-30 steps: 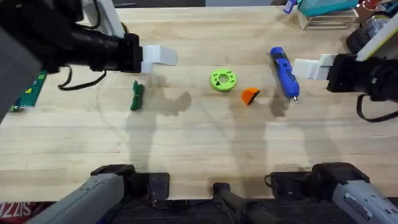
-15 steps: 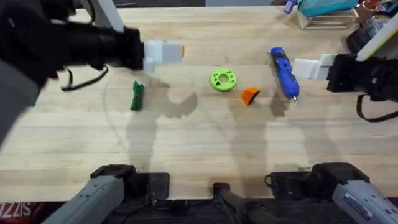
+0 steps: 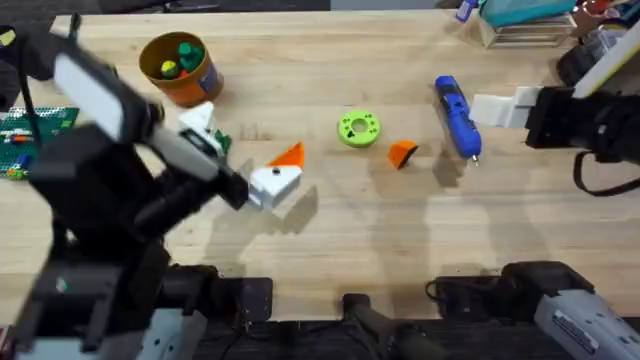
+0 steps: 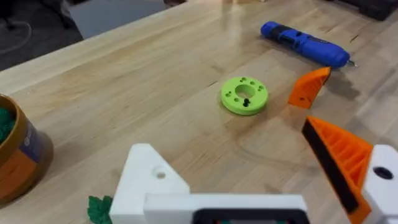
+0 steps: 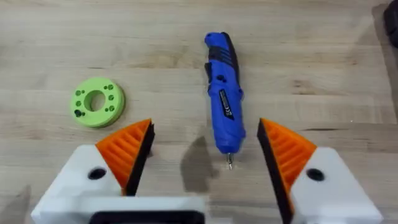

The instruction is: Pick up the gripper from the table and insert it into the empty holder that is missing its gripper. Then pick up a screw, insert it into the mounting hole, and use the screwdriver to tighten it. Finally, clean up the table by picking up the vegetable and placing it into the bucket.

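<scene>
**Overhead and both wrist views; clock directions are read on the overhead view.**

The loose orange tip (image 3: 402, 152) lies flat on the desk (image 3: 330, 240). It sits just beside the green ring disc (image 3: 358, 129), at about 4 o'clock from it, and apart from everything else. The screwdriver (image 3: 457, 116) lies at about 2 o'clock from the tip, with its metal point toward the near edge.

My left gripper (image 3: 247, 133) hovers at about 9 o'clock from the disc with its fingers spread and nothing between them. One finger carries an orange pad (image 4: 339, 155). The other finger is the holder (image 4: 146, 180), a bare white base with its mounting hole showing.

The bucket (image 3: 180, 68) stands toward 10 o'clock on the desk and already holds small items. The vegetable (image 4: 99, 208) lies on the desk close under the holder.

My right gripper (image 5: 205, 134) hangs over the screwdriver's point, jaws apart and empty, with both orange pads in place.

**Handling, as a judgement.**
- **Weight and stiffness:** the tip looks like rigid printed plastic. It is probably very light, not fragile, and likely to skate on the smooth wood if nudged from one side.
- **Where to grip:** its wedge faces taper, so a pinch there would tend to squeeze it out of the jaws. I would close on the two flat parallel side faces, near the thick end.
- **Insertion:** that grip leaves the mating face free to slide into the holder.
- **Which arm:** the holder is on my left arm, so the right gripper seems the better one for the pickup.
</scene>
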Robot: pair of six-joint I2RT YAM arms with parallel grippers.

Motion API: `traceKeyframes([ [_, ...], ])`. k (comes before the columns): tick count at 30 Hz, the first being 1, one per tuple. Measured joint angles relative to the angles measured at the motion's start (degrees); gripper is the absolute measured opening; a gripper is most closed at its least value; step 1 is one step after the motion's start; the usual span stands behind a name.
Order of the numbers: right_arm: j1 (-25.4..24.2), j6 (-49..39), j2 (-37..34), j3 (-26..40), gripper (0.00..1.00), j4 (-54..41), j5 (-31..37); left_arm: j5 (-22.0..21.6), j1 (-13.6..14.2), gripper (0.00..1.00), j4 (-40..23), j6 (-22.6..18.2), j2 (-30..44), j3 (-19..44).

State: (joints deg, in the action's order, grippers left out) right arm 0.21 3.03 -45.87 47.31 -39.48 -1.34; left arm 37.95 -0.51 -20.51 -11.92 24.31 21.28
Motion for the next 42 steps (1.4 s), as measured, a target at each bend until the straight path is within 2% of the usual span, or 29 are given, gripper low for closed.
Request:
traceKeyframes([
  [6, 0.0, 0.0, 0.0, 0.0, 0.994, 0.0, 0.0, 0.6, 0.0, 0.985, 0.2, -0.2, -14.3, -9.0],
  [10, 0.0, 0.0, 0.0, 0.0, 0.994, 0.0, 0.0, 2.7, 0.0, 0.985, 0.8, -0.2, -20.2, -13.0],
  [13, 0.0, 0.0, 0.0, 0.0, 0.994, 0.0, 0.0, 4.5, 0.0, 0.985, 4.6, -0.2, -23.2, -15.8],
  [22, 0.0, 0.0, 0.0, 0.0, 0.993, 0.0, 0.0, 10.1, 1.4, 0.985, 14.3, -0.2, -23.7, -19.8],
  [25, 0.0, 0.0, 0.0, 0.0, 0.994, 0.0, 0.0, 13.5, 3.0, 0.986, 14.3, -0.2, -23.7, -19.9],
  [26, 0.0, 0.0, 0.0, 0.0, 0.994, 0.0, 0.0, 15.7, 4.9, 0.986, 14.2, -0.1, -23.7, -20.0],
  [27, 0.0, 0.0, 0.0, 0.0, 0.994, 0.0, 0.0, 16.2, 5.4, 0.985, 14.2, 0.0, -23.7, -20.0],
  [32, 0.0, 0.0, 0.0, 0.0, 0.994, 0.0, 0.0, 16.9, 6.2, 0.986, 14.3, 3.3, -23.7, -20.1],
  [33, 0.0, 0.0, 0.0, 0.0, 0.994, 0.0, 0.0, 16.9, 6.2, 0.985, 14.3, 6.6, -23.7, -20.1],
  [35, 0.0, 0.0, 0.0, 0.0, 0.994, 0.0, 0.0, 16.9, 6.2, 0.986, 14.3, 8.1, -23.7, -20.1],
  [42, 0.0, 0.0, 0.0, 0.0, 0.994, 0.0, 0.0, 16.9, 6.2, 0.986, 14.3, 10.4, -23.7, -20.1],
])
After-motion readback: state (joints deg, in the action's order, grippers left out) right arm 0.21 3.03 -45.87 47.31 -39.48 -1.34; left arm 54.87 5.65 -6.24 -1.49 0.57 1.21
